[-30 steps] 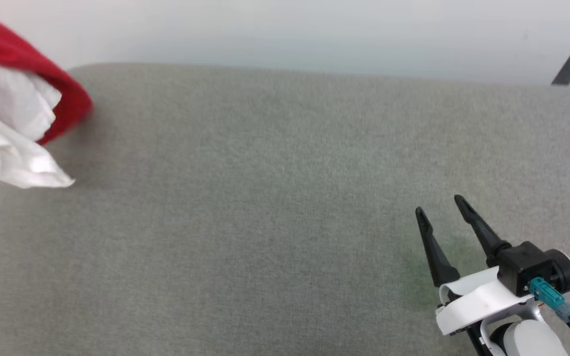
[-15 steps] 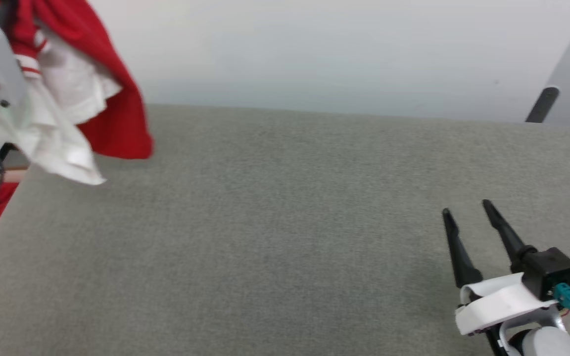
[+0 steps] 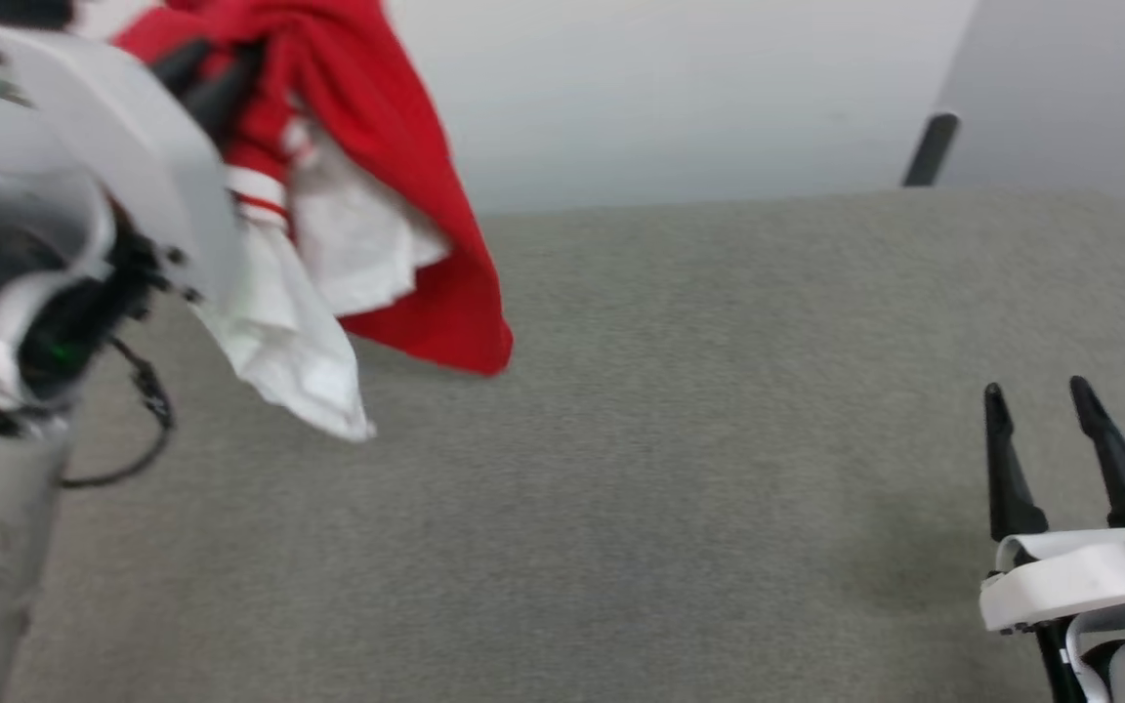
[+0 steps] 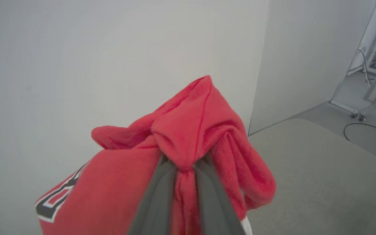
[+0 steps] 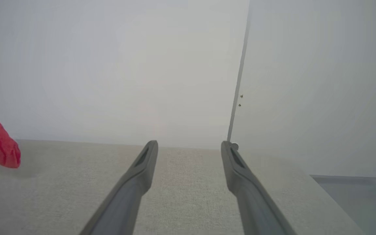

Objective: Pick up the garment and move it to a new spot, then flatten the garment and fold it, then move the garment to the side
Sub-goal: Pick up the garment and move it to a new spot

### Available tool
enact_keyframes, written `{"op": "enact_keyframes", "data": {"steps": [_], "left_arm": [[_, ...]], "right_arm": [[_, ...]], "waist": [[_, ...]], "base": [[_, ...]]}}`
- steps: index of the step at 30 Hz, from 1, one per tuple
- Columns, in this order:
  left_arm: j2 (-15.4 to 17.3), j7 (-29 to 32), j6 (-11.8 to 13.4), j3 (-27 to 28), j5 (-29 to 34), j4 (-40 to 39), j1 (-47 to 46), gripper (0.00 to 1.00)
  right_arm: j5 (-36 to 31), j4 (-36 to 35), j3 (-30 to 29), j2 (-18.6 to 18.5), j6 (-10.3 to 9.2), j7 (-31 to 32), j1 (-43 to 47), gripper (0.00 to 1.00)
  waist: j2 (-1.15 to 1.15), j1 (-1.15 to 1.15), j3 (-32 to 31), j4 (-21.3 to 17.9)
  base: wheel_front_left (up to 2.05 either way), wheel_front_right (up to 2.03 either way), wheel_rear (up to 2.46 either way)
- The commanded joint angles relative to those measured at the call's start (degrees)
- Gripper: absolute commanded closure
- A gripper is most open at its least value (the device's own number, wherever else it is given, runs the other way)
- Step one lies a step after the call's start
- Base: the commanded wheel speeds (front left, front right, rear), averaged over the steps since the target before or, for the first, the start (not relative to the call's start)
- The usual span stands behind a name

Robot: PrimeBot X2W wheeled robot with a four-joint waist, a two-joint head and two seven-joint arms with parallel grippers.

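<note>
The garment (image 3: 396, 186) hangs bunched from the left gripper (image 4: 184, 164) at the upper left of the head view. Its long axis runs downward from the grip and slants toward the middle of the grey surface (image 3: 699, 508). A red fold is its lowest part on the right. A white sleeve with red-striped trim trails to a point a little lower on the left. Both ends hang close over the surface, and whether either touches it cannot be told.

In the left wrist view the two dark fingers (image 4: 157, 195) stand nearly together, clamped on a gathered neck of red cloth. The fabric swells into a knot-like bundle just beyond the tips. A piece of black, white-outlined lettering (image 4: 52, 204) shows on the red panel at the lower left, in front of a pale wall (image 4: 77, 58).

The right gripper (image 3: 1035, 388) sits at the lower right of the head view, well apart from the garment. Its fingers are spread wide, point up the view and hold nothing. The right wrist view shows bare surface between them, with a red corner of the garment at the far left edge.
</note>
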Motion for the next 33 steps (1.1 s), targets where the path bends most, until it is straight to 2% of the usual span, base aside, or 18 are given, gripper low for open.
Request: {"op": "enact_keyframes", "data": {"steps": [1, 6, 12, 21, 25, 30, 33], "left_arm": [[-0.8, 0.5, 0.9, -0.8, -0.1, -1.6, 1.1, 1.00], [-3.1, 1.9, 2.4, -3.4, 0.1, -5.5, 2.7, 1.00], [-4.8, 2.6, 2.5, -6.7, 0.1, -5.3, 5.1, 1.00], [-5.6, 1.2, -1.6, -10.5, -1.2, 1.5, 9.4, 1.00], [-5.2, 0.6, -3.5, -11.6, -1.8, 6.3, 10.7, 1.00], [-6.4, 0.4, -5.2, -12.8, -3.6, 12.9, 10.5, 1.00], [-7.1, 0.7, -5.9, -13.9, -4.2, 16.0, 9.3, 0.83]], "right_arm": [[-0.5, 0.2, -1.0, 0.3, 0.00, -0.4, -1.0, 0.00], [-0.9, 0.6, -2.8, 0.9, 0.00, -0.9, -1.3, 0.00], [-0.2, 1.9, -3.4, 1.8, 0.00, -1.7, -2.4, 0.00], [0.4, 4.7, -2.5, 2.8, 0.00, -2.6, -3.8, 0.00], [1.0, 5.9, -2.0, 3.0, 0.00, -2.8, -4.8, 0.00], [1.5, 7.2, -1.6, 3.1, 0.00, -3.0, -6.2, 0.00], [1.4, 7.3, -1.4, 3.1, 0.00, -3.0, -6.2, 0.00]], "waist": [[0.00, 0.00, 2.2, -4.0], [0.00, 0.00, 4.2, -7.5], [0.00, 0.00, 6.7, -10.4], [0.00, 0.00, 9.8, -12.6], [0.00, 0.00, 10.8, -12.8], [0.00, 0.00, 11.7, -12.2], [0.00, 0.00, 11.7, -11.4]], "base": [[0.00, 0.00, 0.00], [0.00, 0.00, 0.00], [0.00, 0.00, 0.00], [0.00, 0.00, 0.00], [0.00, 0.00, 0.00], [0.00, 0.00, 0.00], [0.00, 0.00, 0.00]]}}
